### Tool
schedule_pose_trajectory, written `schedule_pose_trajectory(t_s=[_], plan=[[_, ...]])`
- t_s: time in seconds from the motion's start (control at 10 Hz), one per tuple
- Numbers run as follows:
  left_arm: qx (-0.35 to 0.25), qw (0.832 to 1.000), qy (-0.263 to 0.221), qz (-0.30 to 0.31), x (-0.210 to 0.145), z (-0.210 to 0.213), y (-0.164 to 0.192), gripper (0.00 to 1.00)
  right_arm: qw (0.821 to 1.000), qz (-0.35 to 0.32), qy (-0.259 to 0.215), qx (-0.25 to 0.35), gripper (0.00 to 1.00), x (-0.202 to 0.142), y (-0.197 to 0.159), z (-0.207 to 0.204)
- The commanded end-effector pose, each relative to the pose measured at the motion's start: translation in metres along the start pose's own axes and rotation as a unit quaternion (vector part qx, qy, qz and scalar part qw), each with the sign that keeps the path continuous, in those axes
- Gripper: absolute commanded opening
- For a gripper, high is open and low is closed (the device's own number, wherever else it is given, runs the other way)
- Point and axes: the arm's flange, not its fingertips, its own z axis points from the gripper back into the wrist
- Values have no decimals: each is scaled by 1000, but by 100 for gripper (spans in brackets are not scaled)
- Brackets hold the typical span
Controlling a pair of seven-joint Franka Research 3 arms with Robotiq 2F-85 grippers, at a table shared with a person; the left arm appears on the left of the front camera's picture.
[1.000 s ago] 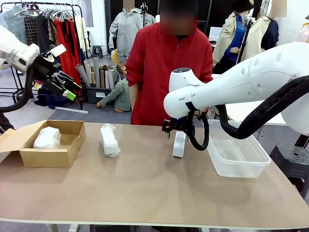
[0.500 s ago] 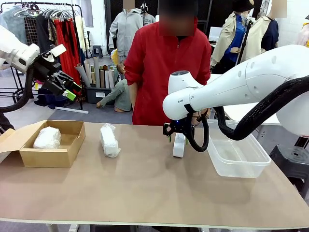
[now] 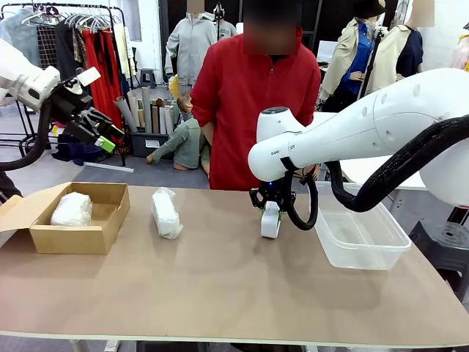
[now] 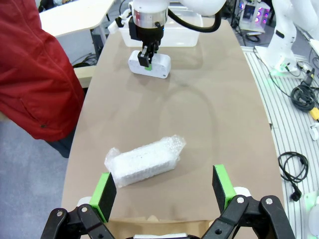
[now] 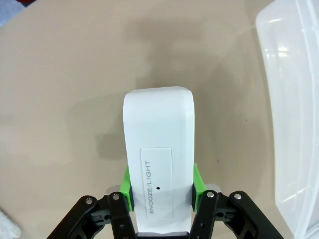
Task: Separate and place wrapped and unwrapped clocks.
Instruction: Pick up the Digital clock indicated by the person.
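One brown table [image 3: 220,293] spans the lower frame of the front view, with one person in a red jacket [image 3: 249,103] standing behind it at top centre. Two white arms enter. The right arm [image 3: 381,125] sweeps in from the right edge; the left is largely cut off at the upper left. One clear plastic tub [image 3: 359,238] sits at centre right, and one open cardboard box [image 3: 73,238] at lower left, its flap cropped by the edge. There are two wrapped clocks: one [image 3: 71,209] inside the box, one [image 3: 166,213] on the table just right of it. One bare clock [image 3: 270,218] stands near the tub, its top hidden by the right gripper [image 3: 272,205], whose green pads [image 5: 127,184] clamp its long sides. Whether it touches the table is unclear. The left gripper [image 4: 164,186] is spread wide and holds nothing.
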Motion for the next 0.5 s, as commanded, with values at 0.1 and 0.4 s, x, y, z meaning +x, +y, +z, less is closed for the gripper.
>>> schedule_pose_trajectory(t_s=[0.1,0.4], plan=[[1,1000,0,-1,2,2,-1,100,998,51,5,21,0,5,-20,34],[1,1000,0,-1,2,2,-1,100,990,135,-13,38,0,5,-50,96]])
